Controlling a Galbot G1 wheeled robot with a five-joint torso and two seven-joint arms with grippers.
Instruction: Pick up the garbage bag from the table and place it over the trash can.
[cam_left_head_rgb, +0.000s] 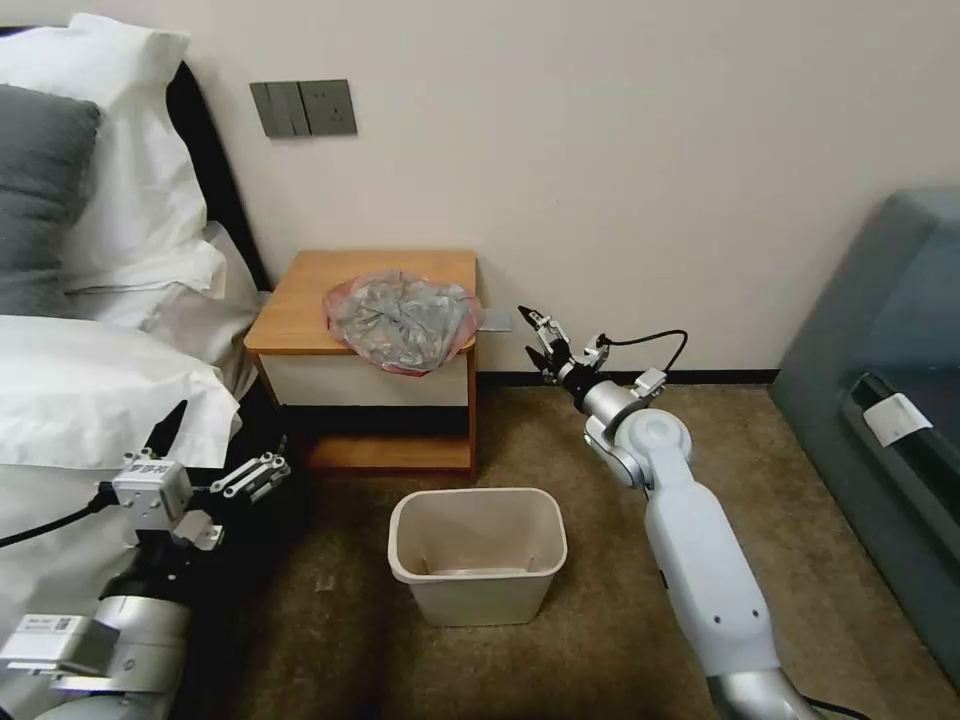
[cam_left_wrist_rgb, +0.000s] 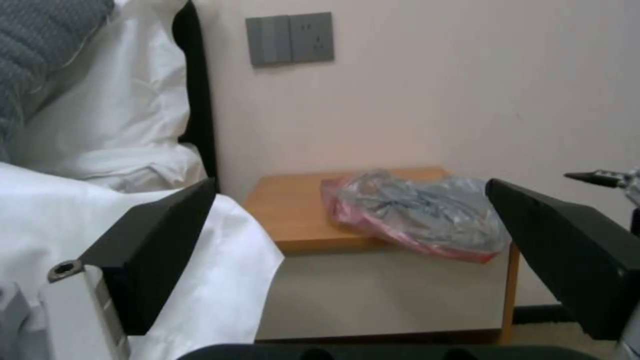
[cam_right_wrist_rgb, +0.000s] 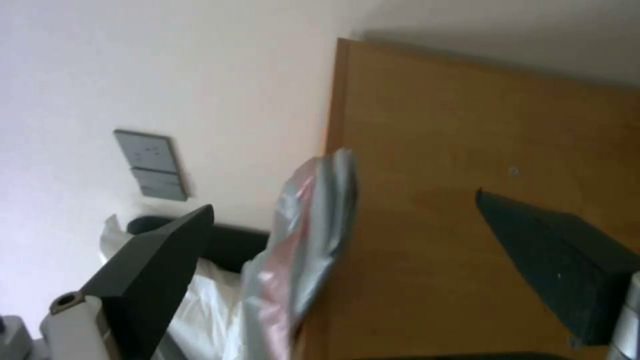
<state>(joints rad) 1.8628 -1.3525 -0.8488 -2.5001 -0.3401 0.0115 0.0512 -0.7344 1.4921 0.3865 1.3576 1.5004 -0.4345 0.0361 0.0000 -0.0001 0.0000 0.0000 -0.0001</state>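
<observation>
The right pincer (cam_left_head_rgb: 541, 338) hangs wide open and empty just right of the surface (cam_left_head_rgb: 300, 300), apparently lined up for the garbage bag (cam_left_head_rgb: 400, 320) overhanging its near right corner. The trash can (cam_left_head_rgb: 477, 550) waits on the floor nearer. The left pincer (cam_left_head_rgb: 215, 450), open too, idles by the bed (cam_left_head_rgb: 90, 390).

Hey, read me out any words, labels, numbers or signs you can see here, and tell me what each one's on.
No text here can be read.
White label on the left arm: small print and a code square, too small to read.
White tag on the grey furniture at the right: blurred, unreadable.
Garbage bag, table, trash can, wall switch panel: no lettering visible.
</observation>
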